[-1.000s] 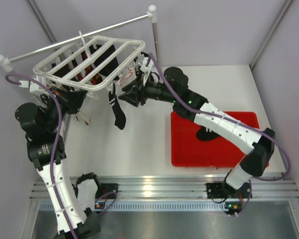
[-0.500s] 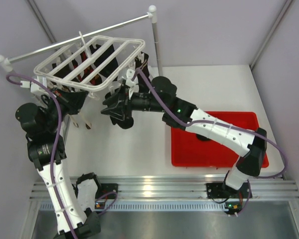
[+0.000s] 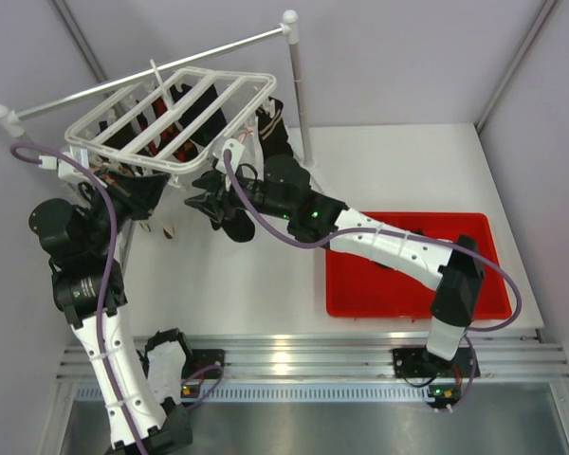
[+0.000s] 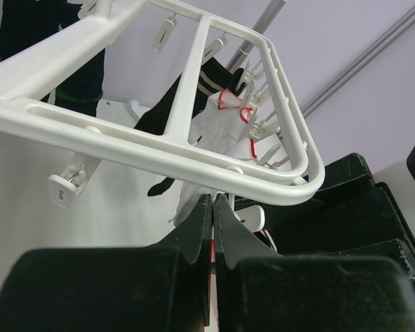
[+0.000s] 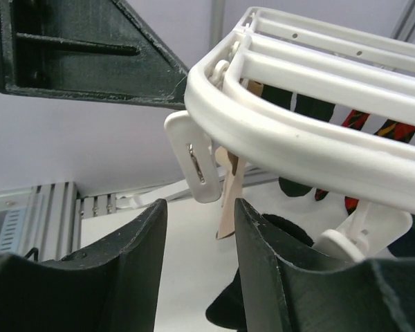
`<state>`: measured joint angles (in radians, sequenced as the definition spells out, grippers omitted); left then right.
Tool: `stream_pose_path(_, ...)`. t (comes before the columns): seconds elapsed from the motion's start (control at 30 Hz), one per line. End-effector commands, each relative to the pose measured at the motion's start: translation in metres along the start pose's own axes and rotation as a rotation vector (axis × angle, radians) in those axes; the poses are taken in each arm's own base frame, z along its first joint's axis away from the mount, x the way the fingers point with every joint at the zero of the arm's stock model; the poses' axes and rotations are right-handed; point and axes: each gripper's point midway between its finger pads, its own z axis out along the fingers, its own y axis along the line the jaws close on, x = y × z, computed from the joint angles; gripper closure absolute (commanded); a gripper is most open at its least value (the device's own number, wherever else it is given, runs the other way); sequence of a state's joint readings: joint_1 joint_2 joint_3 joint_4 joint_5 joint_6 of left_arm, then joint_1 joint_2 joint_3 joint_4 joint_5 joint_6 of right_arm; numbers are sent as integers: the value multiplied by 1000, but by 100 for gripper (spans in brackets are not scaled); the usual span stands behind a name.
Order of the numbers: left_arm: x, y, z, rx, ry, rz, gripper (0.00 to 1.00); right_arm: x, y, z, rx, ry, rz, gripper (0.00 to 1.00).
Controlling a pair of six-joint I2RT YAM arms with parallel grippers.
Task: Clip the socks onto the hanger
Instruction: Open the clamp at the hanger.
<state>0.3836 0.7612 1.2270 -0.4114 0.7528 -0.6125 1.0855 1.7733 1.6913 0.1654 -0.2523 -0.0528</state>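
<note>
The white hanger (image 3: 171, 109) hangs from the rail at the upper left; it also shows in the left wrist view (image 4: 194, 149) and the right wrist view (image 5: 311, 149). A black sock (image 3: 235, 226) dangles below its near-right edge, and shows behind my right finger (image 5: 285, 235). Another black sock (image 4: 167, 111) hangs under the slats. My right gripper (image 3: 205, 203) is open and empty just under a white clip (image 5: 200, 162); its midpoint shows in the right wrist view (image 5: 200, 221). My left gripper (image 4: 214, 202) is shut under the frame, with a thin red-white sliver between the fingers.
The grey rail stand (image 3: 294, 76) carries the hanger. A white sock with red trim (image 4: 225, 124) and other dark socks (image 4: 83, 62) hang from clips. A red tray (image 3: 474, 284) lies on the table at the right, partly under my right arm.
My right arm has swung left along the hanger's near edge, past the dangling black sock, and now sits under a clip. The left arm has not moved.
</note>
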Motion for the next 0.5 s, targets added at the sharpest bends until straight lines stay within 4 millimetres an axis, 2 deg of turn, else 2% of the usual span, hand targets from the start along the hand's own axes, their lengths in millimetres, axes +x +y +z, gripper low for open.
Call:
stream_pose_path(0.0, -2, -8, -2, 32, -7, 14, 100, -48, -7, 7, 42, -144, -65, 57)
stream_pose_path(0.3, 0, -8, -2, 28, 7, 12, 100, -51, -8, 14, 35, -160, -99, 55)
stream_pose_path(0.4, 1, -9, -3, 30, 11, 4, 100, -50, -4, 16, 16, -156, -125, 57)
stream_pose_path(0.47, 1, -11, -4, 36, 14, -3, 100, -48, 1, 17, -4, -152, -152, 62)
